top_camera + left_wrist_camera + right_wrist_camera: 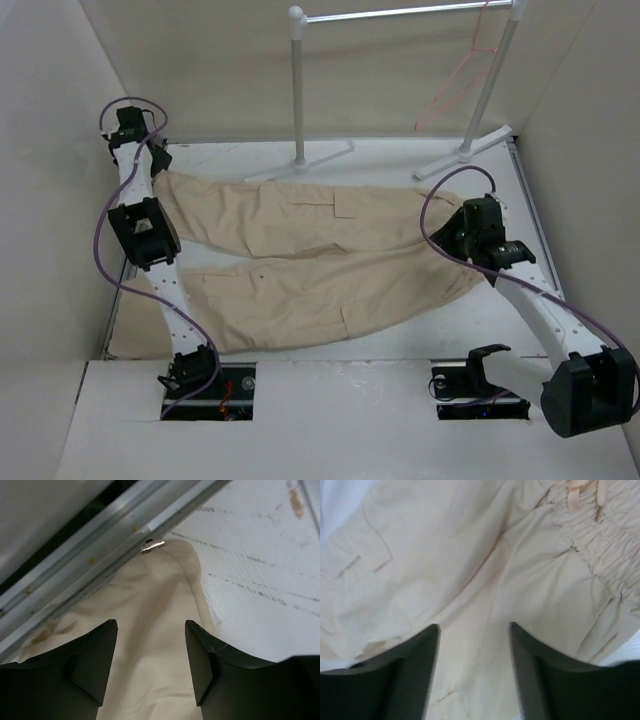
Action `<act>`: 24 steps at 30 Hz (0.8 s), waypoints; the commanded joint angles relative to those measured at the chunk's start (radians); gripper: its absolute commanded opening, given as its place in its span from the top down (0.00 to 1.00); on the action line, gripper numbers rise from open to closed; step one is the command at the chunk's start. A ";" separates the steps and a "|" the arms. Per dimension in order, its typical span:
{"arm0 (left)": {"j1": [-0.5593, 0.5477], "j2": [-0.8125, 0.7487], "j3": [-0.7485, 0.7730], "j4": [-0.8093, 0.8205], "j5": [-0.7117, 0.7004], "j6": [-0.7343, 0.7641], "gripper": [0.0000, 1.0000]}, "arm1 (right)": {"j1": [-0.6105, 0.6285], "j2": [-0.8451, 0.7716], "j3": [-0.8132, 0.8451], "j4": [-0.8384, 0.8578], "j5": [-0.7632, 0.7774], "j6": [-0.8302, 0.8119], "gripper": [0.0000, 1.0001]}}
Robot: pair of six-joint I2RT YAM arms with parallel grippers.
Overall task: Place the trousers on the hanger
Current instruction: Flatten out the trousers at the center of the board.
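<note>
Beige cotton cargo trousers flat on white table, frame ctr. Thin pink wire hanger upper rt, on silver rack bar. Left tool & right tool: both half open, empty, above cloth.

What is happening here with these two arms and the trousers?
Two robot arms reach over the trousers, which lie flat on the table. The left claw is open over the leg ends, the right claw open over the waistband; neither grips cloth yet. The pink hanger hangs on the rack behind.
</note>
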 commanded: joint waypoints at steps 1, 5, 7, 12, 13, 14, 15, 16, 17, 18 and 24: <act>0.019 -0.316 -0.099 0.037 -0.039 -0.015 0.46 | -0.035 0.005 0.054 0.002 0.029 -0.009 0.57; -0.059 -0.549 -0.445 0.127 -0.105 -0.037 0.46 | -0.133 0.103 0.113 0.088 0.037 -0.038 0.85; -0.154 -0.684 -0.670 0.223 -0.131 -0.066 0.46 | -0.210 0.178 0.154 0.139 0.049 -0.056 0.77; -0.429 -0.884 -1.051 0.349 -0.121 -0.168 0.46 | -0.354 0.437 0.324 0.182 0.046 -0.093 0.35; -0.473 -0.907 -1.103 0.359 -0.113 -0.187 0.46 | -0.368 0.490 0.361 0.180 0.026 -0.105 0.32; -0.509 -0.932 -1.153 0.365 -0.107 -0.199 0.46 | -0.377 0.543 0.396 0.177 0.022 -0.117 0.31; -0.536 -0.958 -1.199 0.371 -0.108 -0.215 0.47 | -0.385 0.587 0.426 0.170 0.009 -0.125 0.30; -0.555 -0.985 -1.242 0.376 -0.107 -0.224 0.47 | -0.391 0.626 0.450 0.159 0.000 -0.130 0.29; -0.563 -1.017 -1.285 0.380 -0.108 -0.232 0.47 | -0.394 0.662 0.473 0.151 -0.012 -0.136 0.29; -0.566 -1.047 -1.325 0.386 -0.113 -0.236 0.47 | -0.394 0.693 0.492 0.147 -0.023 -0.140 0.30; -0.475 -1.157 -1.467 0.394 -0.078 -0.244 0.46 | -0.394 0.838 0.573 0.125 -0.133 -0.130 0.34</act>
